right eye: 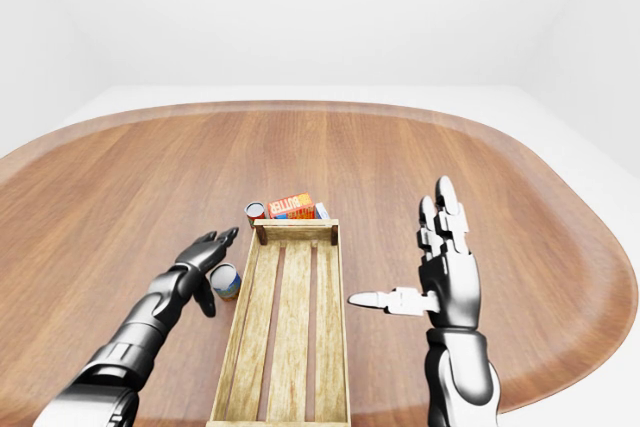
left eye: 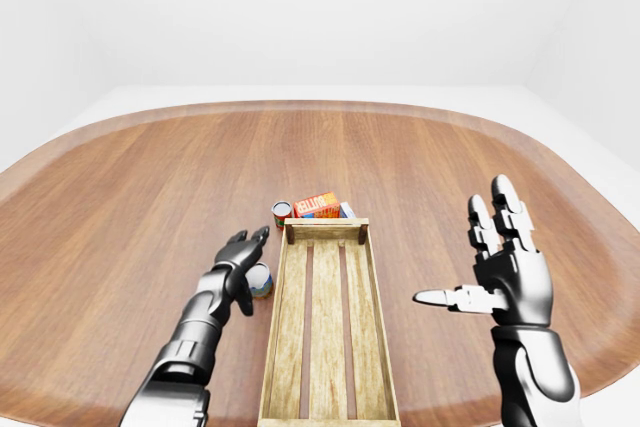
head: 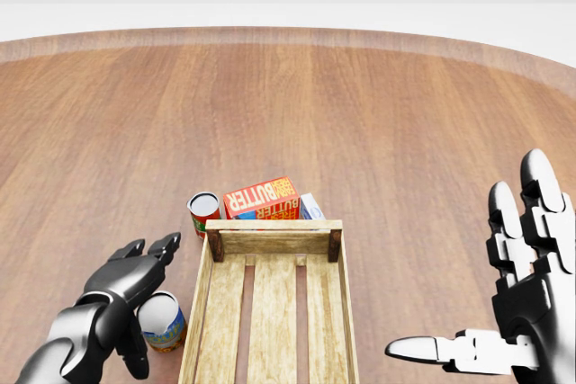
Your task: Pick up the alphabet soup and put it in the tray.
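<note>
Left-eye view: a long wooden tray [left eye: 329, 327] with a slatted floor lies on the brown wooden table [left eye: 130, 187], running from the bottom edge upward. The left hand [left eye: 240, 265] is spread open beside the tray's left wall, holding nothing. A white-topped soup can [left eye: 261, 280] stands upright on the table between that hand and the tray wall, outside the tray. The right hand [left eye: 505, 267] is raised right of the tray, fingers upward and thumb out toward the tray, empty.

Head view: a second can [head: 203, 212] with a red label stands just beyond the tray's top-left corner. Beside it lies an orange-red box [head: 262, 198] printed "BUTTER" in white letters. A small blue-and-white carton [head: 310, 208] shows at the box's right end; its writing is unreadable. The soup can's label shows blue and yellow, but its wording is not legible.

Right-eye view: same arrangement; both hands open and empty.
</note>
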Controlling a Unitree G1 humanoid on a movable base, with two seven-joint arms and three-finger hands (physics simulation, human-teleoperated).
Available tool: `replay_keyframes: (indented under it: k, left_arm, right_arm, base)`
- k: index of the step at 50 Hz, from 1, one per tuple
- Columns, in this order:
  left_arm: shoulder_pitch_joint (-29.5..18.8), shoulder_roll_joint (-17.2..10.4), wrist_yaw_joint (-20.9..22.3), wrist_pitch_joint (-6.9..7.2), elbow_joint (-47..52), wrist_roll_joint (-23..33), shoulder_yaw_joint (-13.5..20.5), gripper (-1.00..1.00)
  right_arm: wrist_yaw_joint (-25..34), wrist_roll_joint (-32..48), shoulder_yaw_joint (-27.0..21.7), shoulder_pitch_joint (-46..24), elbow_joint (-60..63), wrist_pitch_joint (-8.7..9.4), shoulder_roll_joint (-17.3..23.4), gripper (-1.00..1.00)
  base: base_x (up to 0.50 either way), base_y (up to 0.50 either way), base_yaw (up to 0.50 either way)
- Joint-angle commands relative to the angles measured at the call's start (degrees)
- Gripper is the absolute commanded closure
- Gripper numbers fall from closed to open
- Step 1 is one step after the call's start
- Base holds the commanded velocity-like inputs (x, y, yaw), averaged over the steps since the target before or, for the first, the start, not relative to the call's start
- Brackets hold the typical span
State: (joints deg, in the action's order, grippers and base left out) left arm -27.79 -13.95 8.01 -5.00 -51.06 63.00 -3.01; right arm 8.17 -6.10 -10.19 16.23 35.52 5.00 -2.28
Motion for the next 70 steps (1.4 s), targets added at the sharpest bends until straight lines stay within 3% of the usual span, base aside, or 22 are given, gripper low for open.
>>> replay_keyframes:
  k: [1,44,45,46,47,48,64,70]
  left_arm:
    - [-0.97,0.00,-1.17,0.00,-3.09,-0.94,-0.38,-1.00]
    - [-4.40,0.53,-3.82,0.00,-11.68,-3.56,-1.41,-0.99]
    - [-4.37,0.78,-2.57,0.00,-11.92,-4.28,-1.02,-0.70]
    - [-4.09,0.88,-1.84,0.00,-11.56,-5.09,-0.73,-0.02]
    - [-3.94,0.83,-2.20,0.00,-11.33,-5.23,-0.86,0.90]
    - [-3.65,0.85,-1.53,0.00,-10.69,-5.62,-0.87,1.00]
    - [-3.07,0.28,-2.34,0.00,-10.96,-5.89,-1.11,1.00]
    - [-0.19,-1.30,1.21,0.00,-4.93,-6.18,0.03,1.00]
  right_arm:
    - [-0.13,0.20,0.24,-0.17,-0.39,0.00,0.05,-1.00]
    - [-0.67,0.45,0.80,-0.72,-1.34,0.00,0.42,-1.00]
    - [-0.70,0.48,0.80,-0.73,-1.32,0.00,0.43,-1.00]
    - [-0.71,0.48,0.81,-0.73,-1.30,0.00,0.43,-1.00]
    - [-0.74,0.51,0.81,-0.73,-1.30,0.00,0.43,-1.00]
    - [-0.72,0.51,0.84,-0.70,-1.37,0.00,0.41,-1.00]
    - [-0.83,0.66,1.20,-0.41,-1.23,0.00,0.40,-1.00]
    - [-0.70,0.53,1.00,-0.42,-1.28,0.00,0.42,-1.00]
  base:
    - [0.00,0.00,0.00]
    - [0.00,0.00,0.00]
    - [0.00,0.00,0.00]
    - [0.00,0.00,0.00]
    - [0.00,0.00,0.00]
    - [0.00,0.00,0.00]
    - [0.00,0.00,0.00]
    - [0.00,0.00,0.00]
